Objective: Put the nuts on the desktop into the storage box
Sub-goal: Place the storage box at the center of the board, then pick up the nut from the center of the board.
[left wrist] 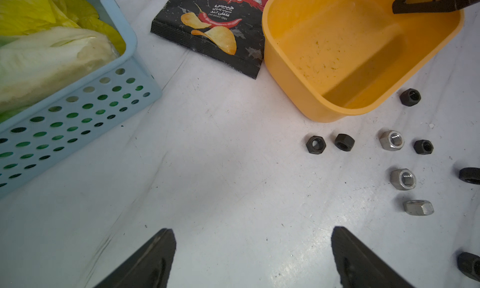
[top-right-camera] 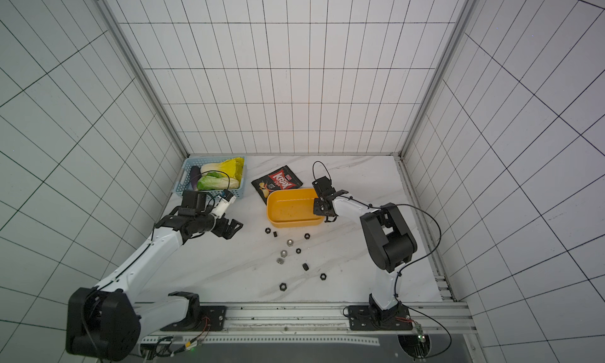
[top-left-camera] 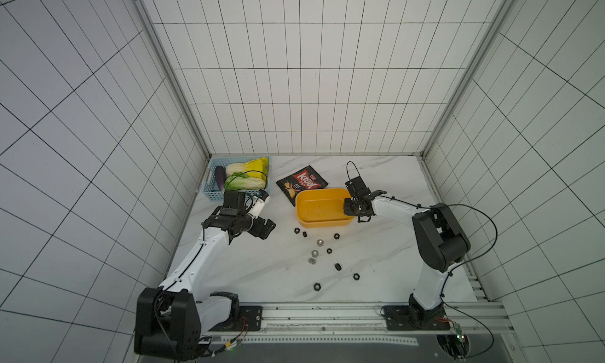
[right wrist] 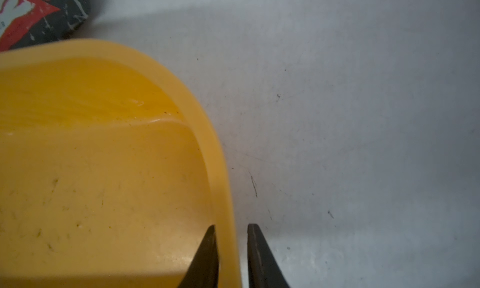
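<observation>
Storage box point(top-left-camera: 324, 224): empty; nuts point(top-left-camera: 329, 250): all ten on desktop point(top-left-camera: 255, 266), frame centre; left gripper point(top-left-camera: 269, 231): wide open; right gripper point(right wrist: 230, 225): slightly parted astride box rim.

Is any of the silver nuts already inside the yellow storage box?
No, the three silver nuts lie on the desktop outside the storage box, as the left wrist view shows.

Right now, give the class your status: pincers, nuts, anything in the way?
Left pincer open, above bare desktop. Right pincer slightly open astride storage box wall. Ten nuts on desktop, none visible in box. Path clear.
</observation>
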